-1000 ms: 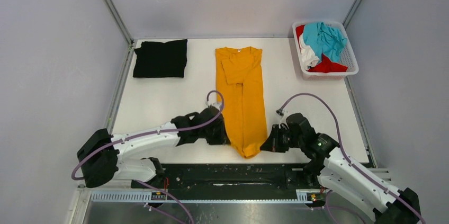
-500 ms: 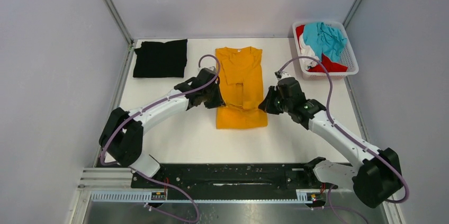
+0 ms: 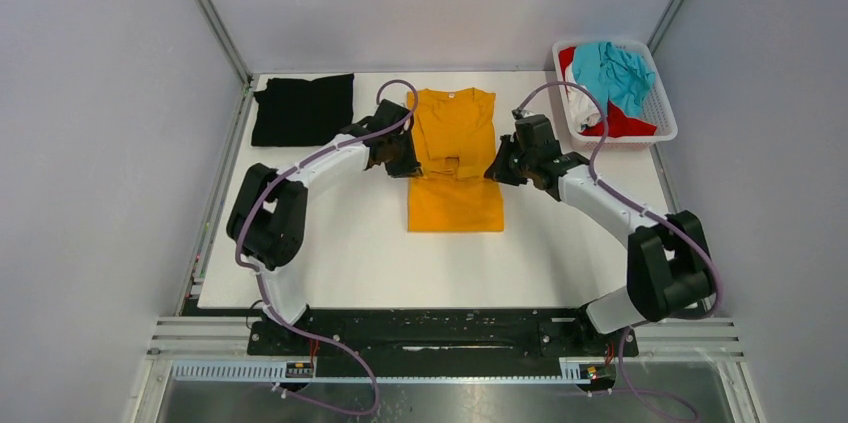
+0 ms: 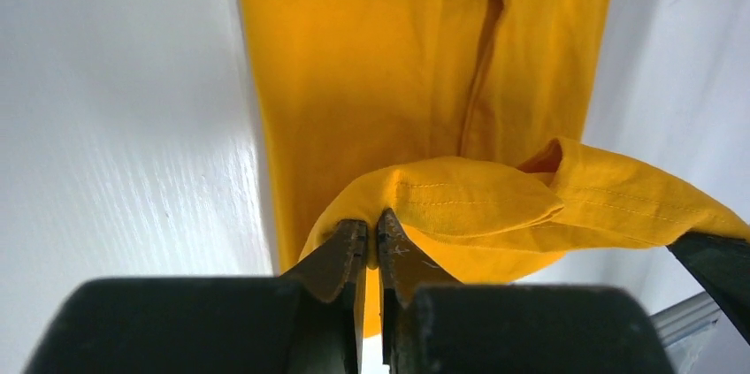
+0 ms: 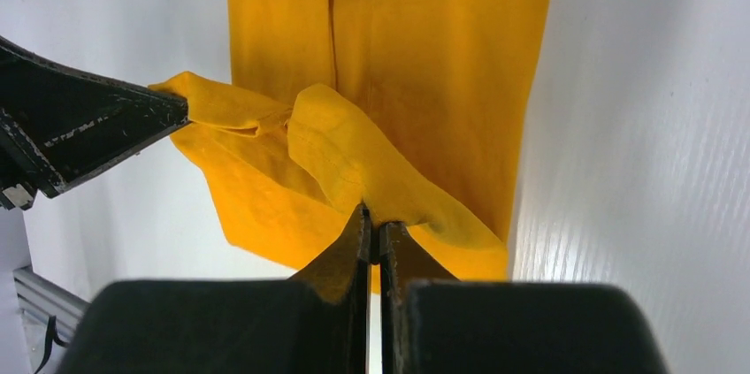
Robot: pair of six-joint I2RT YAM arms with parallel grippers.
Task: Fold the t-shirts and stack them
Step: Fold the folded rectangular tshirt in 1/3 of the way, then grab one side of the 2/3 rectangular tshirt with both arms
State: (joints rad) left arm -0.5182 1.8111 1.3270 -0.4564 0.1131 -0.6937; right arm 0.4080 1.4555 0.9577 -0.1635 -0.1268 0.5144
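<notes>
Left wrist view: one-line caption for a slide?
Left gripper pinches the hem of the orange-yellow t-shirt, raised above the rest lying flat on the white table.

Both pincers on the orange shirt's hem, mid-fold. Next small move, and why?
Probably let go of the hem, both arms together, so it lies folded on the shirt. The left pincer and right pincer are each shut on a hem corner, lifted over the shirt. The hem sits about midway up the shirt, short of the collar, so opening now would likely leave the hem folded partway up.
</notes>
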